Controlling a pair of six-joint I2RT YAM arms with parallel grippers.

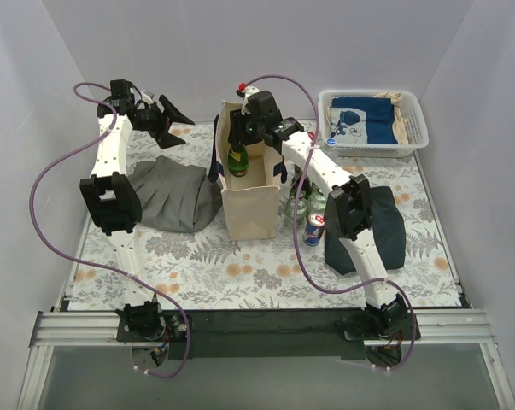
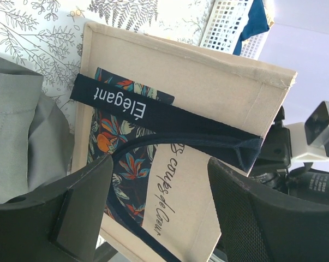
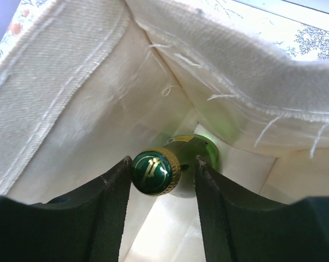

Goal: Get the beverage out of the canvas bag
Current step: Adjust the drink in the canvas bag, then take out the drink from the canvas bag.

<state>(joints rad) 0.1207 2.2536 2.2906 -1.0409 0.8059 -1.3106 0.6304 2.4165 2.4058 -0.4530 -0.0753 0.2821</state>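
Note:
The cream canvas bag (image 1: pixel 250 209) stands upright mid-table, mouth open, navy handles hanging at its sides. A green bottle (image 1: pixel 237 160) with a gold-and-green foil cap stands inside it. My right gripper (image 1: pixel 247 128) is at the bag's mouth. In the right wrist view it (image 3: pixel 163 161) is open, its fingers on either side of the bottle cap (image 3: pixel 155 172); the left finger is close to the cap and a gap shows on the right. My left gripper (image 1: pixel 178 120) is open and empty at the back left, apart from the bag. Its view shows the bag's printed side (image 2: pixel 208 87) and a navy handle (image 2: pixel 169 123).
A white basket (image 1: pixel 372 124) holding blue cloth stands at the back right. A grey cloth (image 1: pixel 172 192) lies left of the bag. Bottles (image 1: pixel 301 201) and a can (image 1: pixel 315 229) stand right of the bag, beside a dark cloth (image 1: pixel 381 235).

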